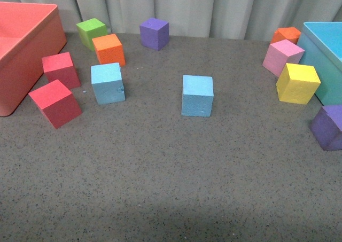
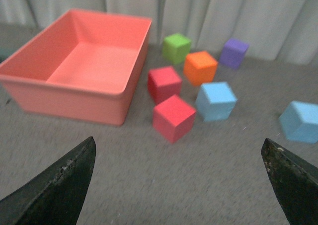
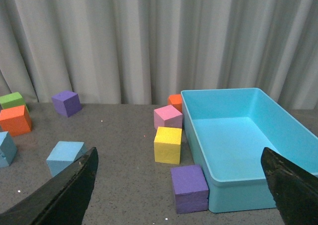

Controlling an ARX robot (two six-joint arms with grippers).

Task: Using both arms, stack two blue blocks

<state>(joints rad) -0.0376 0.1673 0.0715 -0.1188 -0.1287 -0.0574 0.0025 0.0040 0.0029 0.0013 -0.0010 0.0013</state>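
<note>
step: start, nothing picked yet | left gripper: spread wide, holding nothing | right gripper: same | matte sky-blue cube with small nicks: ahead of left gripper, well apart | plain matte sky-blue cube: ahead of right gripper | next, likely: reach out, grab one each

1. Front view looks steeply down on the table from close by, with the central blue block mid-frame
2. Left wrist view sits low, left of that block, facing the curtain
3. Right wrist view sits low, right of it, facing likewise; all three views share that block
</note>
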